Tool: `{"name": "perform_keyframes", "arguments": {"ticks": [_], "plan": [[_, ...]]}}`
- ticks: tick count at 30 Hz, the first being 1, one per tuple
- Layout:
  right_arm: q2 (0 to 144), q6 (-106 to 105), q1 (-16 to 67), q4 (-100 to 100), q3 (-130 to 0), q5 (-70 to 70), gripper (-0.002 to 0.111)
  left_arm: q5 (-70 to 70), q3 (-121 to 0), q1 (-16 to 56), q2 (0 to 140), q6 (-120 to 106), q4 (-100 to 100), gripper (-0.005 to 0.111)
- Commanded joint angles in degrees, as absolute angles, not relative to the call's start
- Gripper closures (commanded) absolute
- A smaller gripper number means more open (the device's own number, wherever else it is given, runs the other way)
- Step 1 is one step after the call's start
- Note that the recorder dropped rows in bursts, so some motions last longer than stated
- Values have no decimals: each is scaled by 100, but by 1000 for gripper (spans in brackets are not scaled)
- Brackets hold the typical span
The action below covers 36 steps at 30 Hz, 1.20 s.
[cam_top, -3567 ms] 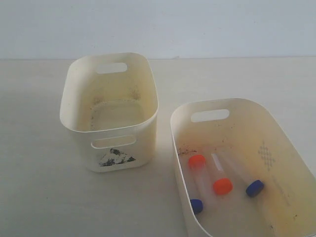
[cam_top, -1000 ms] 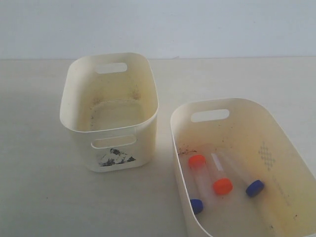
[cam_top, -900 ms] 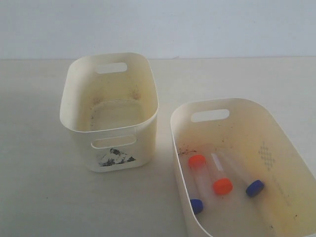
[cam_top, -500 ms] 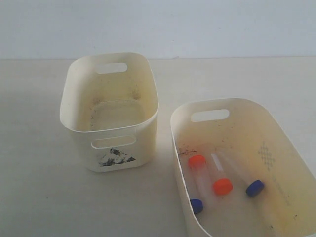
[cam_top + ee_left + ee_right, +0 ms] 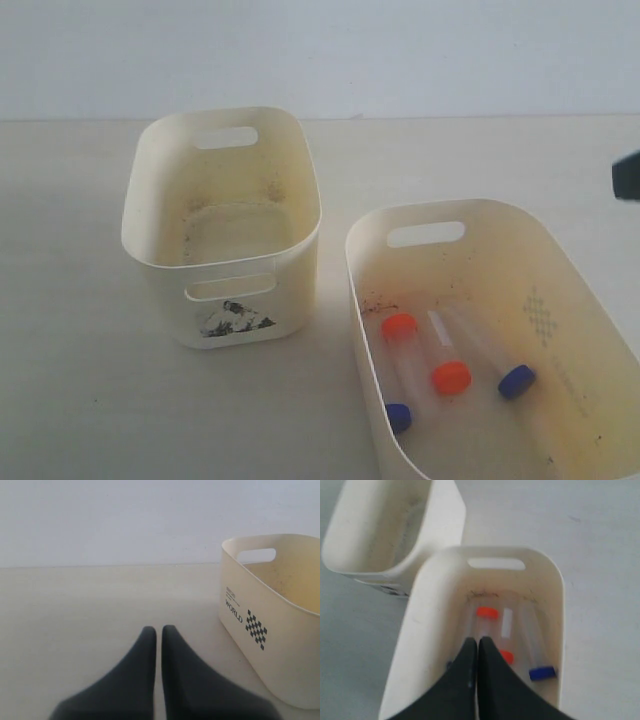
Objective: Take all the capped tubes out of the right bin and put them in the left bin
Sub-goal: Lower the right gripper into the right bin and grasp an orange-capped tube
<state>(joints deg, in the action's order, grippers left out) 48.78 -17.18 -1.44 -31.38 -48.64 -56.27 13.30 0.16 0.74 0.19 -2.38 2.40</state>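
Down in the right bin (image 5: 500, 212) lie all four capped tubes (image 5: 451, 377), two orange-capped and two blue, close together on its floor, while the left bin (image 5: 135, 205) beside it on the worktop (image 5: 80, 400) holds none. Above them the right fingers (image 5: 472, 649) hang pressed together and empty, and the left fingers (image 5: 151, 639), likewise clenched on nothing, hover well above the worktop, off to the left of the left bin. My worry is that the right pair goes down unopened, or spreads too wide among such crowded, round tubes, and knocks one rolling or catches the bin's wall.
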Motion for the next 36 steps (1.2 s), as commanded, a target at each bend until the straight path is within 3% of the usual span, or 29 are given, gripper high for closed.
{"name": "perform_keyframes", "arguments": {"ticks": [1, 6, 11, 23, 36], "plan": [[5170, -1431, 479, -2994, -5540, -5142, 109, 1285, 0, 60, 0, -199, 230, 102], [6654, 160, 1940, -1248, -6749, -5964, 109, 1285, 0, 60, 0, -199, 230, 102], [7645, 1669, 2630, 150, -6993, -6996, 109, 1285, 0, 60, 0, -199, 230, 102], [8755, 1361, 2641, -470, -6906, -6920, 109, 1285, 0, 60, 0, -199, 230, 102], [8794, 1313, 2641, -573, -5275, -4212, 109, 1285, 0, 60, 0, -199, 230, 102]]}}
